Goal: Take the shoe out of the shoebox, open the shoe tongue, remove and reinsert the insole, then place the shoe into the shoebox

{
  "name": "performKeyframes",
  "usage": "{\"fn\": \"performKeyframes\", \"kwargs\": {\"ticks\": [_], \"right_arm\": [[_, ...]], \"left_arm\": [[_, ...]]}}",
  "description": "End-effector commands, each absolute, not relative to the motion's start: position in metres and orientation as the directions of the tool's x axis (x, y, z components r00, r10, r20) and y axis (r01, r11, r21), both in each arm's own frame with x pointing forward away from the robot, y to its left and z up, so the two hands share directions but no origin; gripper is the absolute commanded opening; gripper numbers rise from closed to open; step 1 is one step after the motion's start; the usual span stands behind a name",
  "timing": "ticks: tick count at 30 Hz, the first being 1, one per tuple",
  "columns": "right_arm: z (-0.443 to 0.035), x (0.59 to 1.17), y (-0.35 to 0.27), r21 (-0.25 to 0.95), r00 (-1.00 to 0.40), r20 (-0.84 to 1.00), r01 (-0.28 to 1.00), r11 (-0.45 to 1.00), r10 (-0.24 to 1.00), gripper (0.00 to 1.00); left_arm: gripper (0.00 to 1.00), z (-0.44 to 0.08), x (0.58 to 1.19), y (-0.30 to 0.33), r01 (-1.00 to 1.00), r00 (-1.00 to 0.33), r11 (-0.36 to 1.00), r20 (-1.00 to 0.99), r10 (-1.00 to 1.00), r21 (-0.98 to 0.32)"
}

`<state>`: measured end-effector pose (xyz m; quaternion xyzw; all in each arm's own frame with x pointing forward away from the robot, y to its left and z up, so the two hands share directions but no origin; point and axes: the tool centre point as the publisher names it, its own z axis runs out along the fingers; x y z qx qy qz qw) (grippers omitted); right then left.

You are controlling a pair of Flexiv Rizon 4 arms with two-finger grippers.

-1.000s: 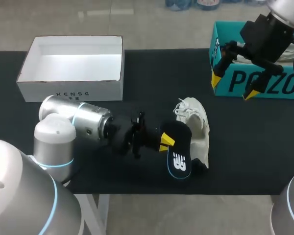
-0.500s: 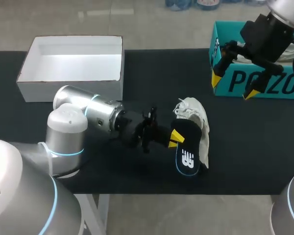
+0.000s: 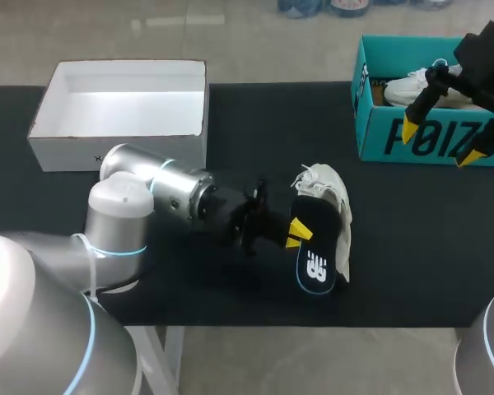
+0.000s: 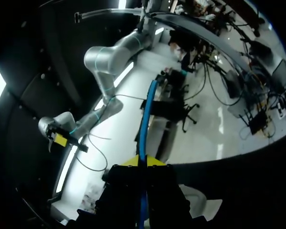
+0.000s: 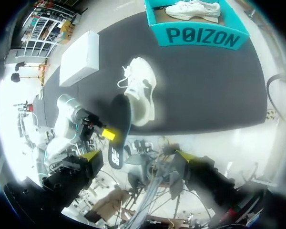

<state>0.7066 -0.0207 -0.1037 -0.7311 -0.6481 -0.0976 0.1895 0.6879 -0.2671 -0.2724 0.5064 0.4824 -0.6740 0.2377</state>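
Your left gripper [image 3: 295, 233] is clenched on the black insole [image 3: 315, 257]. In the left wrist view the two yellow tips of that gripper [image 4: 143, 161] meet on the insole's thin edge [image 4: 143, 119], which runs straight out ahead of the fingers. The insole is held by its long side edge, near the middle, beside the white shoe [image 3: 335, 216]. Its logo end points toward the table's near edge. You cannot tell from these views whether any of it sits inside the shoe.

The shoe lies on its side on the black table [image 3: 255, 132], near the middle, laces toward the far edge. It is well apart from the teal shoebox [image 3: 377, 136] at the far right corner. A second shoe [image 3: 413, 84], also white, rests inside that box.

Your right gripper [image 3: 440, 142] hangs above the shoebox's front wall with its fingers spread wide and nothing between them. From its wrist view the right gripper [image 5: 136, 155] looks down on the whole table. A white box [image 3: 123, 115], open at the top, stands at the far left.
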Motion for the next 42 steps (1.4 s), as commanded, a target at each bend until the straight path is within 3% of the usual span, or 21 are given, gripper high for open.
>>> {"fn": "performKeyframes", "kwargs": {"ticks": [1, 15, 28, 42], "right_arm": [[-0.105, 0.702, -0.023, -0.144, 0.142, 0.396, 0.985, -0.091, 0.907, 1.0], [-0.105, 0.702, -0.023, -0.144, 0.142, 0.396, 0.985, -0.091, 0.907, 1.0], [-0.105, 0.702, -0.023, -0.144, 0.142, 0.396, 0.985, -0.091, 0.907, 1.0], [-0.105, 0.702, -0.023, -0.144, 0.142, 0.396, 0.985, -0.091, 0.907, 1.0]], "left_arm": [[0.0, -0.27, 0.687, -0.277, 0.803, -0.368, -0.431, -0.912, 0.183, -0.411], [0.0, -0.259, 0.652, -0.276, 0.778, -0.41, -0.457, -0.899, 0.152, -0.432], [0.0, -0.27, 0.664, -0.287, 0.702, -0.51, -0.538, -0.857, 0.08, -0.467], [0.0, -0.273, 0.68, -0.274, 0.718, -0.526, -0.457, -0.839, 0.138, -0.525]]}}
